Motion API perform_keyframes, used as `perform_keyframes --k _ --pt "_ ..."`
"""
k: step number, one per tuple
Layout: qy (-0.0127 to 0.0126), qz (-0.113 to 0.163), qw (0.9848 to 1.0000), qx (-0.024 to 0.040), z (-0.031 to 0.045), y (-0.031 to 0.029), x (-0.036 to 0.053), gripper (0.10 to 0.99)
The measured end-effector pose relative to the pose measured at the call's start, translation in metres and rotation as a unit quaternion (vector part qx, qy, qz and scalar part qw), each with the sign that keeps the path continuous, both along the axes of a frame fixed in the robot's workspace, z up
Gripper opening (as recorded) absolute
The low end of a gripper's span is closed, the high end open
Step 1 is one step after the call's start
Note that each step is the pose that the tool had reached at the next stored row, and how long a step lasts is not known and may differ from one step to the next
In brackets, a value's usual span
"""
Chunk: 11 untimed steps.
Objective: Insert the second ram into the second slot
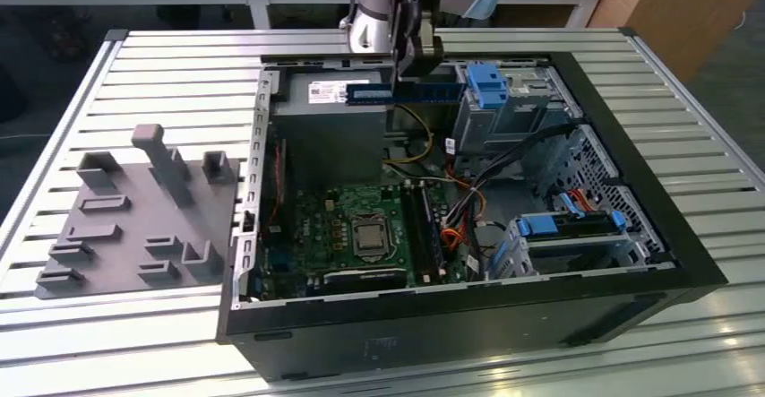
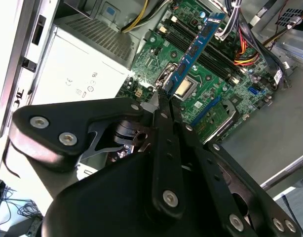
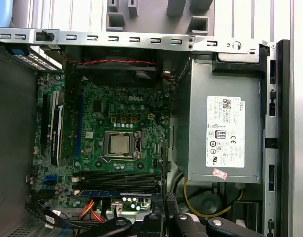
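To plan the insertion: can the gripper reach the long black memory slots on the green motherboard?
Probably yes. The gripper, shut on the thin blue circuit-board stick, hangs over the open black case; nothing covers the long black memory slots, though orange cables lie beside them.

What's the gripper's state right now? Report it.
The gripper is shut on the second ram, held above the open computer case.
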State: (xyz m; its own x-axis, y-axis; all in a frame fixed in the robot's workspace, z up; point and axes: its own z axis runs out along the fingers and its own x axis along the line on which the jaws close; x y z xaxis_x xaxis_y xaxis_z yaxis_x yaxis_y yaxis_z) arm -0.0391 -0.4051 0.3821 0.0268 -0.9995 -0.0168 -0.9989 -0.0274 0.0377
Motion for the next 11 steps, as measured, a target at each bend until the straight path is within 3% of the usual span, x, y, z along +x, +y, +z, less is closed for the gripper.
perform_keyframes --k 11 --pt "0.0000 0.000 1.0000 0.0000 0.0000 -0.0048 0.0000 0.137"
